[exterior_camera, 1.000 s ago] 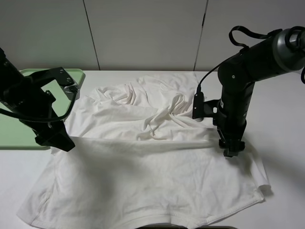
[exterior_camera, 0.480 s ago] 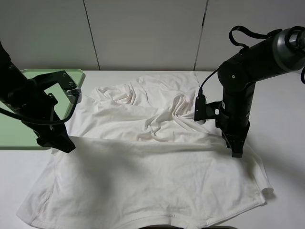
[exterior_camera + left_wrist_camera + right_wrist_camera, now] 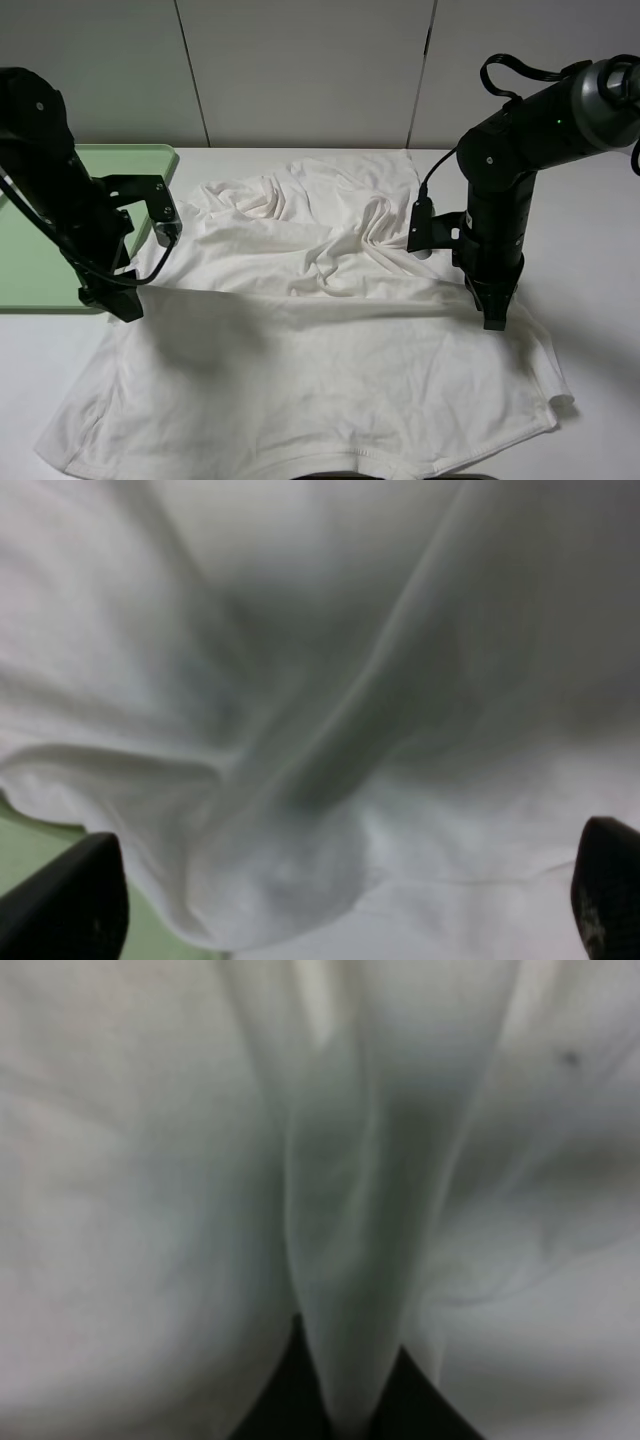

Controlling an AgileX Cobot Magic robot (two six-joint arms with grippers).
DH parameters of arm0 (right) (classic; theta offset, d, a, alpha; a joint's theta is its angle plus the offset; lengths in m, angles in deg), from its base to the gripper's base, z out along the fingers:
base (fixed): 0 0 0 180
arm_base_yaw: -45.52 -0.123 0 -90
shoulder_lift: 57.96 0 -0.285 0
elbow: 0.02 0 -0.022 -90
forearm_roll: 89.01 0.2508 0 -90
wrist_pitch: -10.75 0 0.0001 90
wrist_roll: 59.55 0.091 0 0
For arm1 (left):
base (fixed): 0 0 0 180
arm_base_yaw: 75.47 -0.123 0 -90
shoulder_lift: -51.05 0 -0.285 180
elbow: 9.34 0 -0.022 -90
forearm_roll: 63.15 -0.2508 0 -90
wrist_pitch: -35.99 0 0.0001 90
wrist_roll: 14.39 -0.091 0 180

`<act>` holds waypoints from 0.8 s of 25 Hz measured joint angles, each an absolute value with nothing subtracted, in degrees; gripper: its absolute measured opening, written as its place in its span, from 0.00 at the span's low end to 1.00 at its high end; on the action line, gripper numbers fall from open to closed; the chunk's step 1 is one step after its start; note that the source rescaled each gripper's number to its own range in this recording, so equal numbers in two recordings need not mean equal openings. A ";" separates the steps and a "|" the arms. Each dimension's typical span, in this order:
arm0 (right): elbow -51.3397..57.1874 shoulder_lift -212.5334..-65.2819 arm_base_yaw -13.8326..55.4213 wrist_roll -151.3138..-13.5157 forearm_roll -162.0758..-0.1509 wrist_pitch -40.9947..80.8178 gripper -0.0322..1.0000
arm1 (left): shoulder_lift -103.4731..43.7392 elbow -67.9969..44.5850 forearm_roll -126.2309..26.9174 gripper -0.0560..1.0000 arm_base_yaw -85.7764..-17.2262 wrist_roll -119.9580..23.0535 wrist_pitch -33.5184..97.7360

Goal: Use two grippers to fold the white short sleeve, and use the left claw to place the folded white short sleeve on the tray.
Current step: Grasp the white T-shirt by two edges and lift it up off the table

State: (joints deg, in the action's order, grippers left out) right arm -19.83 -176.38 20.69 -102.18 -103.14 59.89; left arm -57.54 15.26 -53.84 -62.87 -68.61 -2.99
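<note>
White cotton, the shirt (image 3: 320, 350) lies wrinkled and spread across the table (image 3: 590, 240), its left edge beside the green tray (image 3: 25, 275). The left claw (image 3: 122, 303) is down at that edge, its fingers (image 3: 70, 900) wide apart with loose cloth between them, nothing gripped. The right claw (image 3: 494, 315) is pinched tight on a raised ridge of the shirt at its right side.

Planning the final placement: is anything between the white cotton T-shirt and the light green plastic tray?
Nothing visible: the white cotton T-shirt lies beside the light green plastic tray; only the left arm reaches over it.
</note>
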 joint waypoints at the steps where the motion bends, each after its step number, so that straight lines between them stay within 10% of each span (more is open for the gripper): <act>1: -19.83 -176.38 20.69 -101.60 -103.14 59.89 0.03 | -57.89 15.15 -55.07 0.89 -62.66 -68.61 -2.97; 13: -19.83 -176.38 20.69 -100.38 -101.27 60.52 0.03 | -65.58 13.56 -63.15 0.81 -54.13 -65.17 1.84; 20: -19.83 -176.38 20.69 -99.78 -101.57 60.90 0.03 | -66.96 13.56 -67.31 0.14 -54.14 -59.61 -2.46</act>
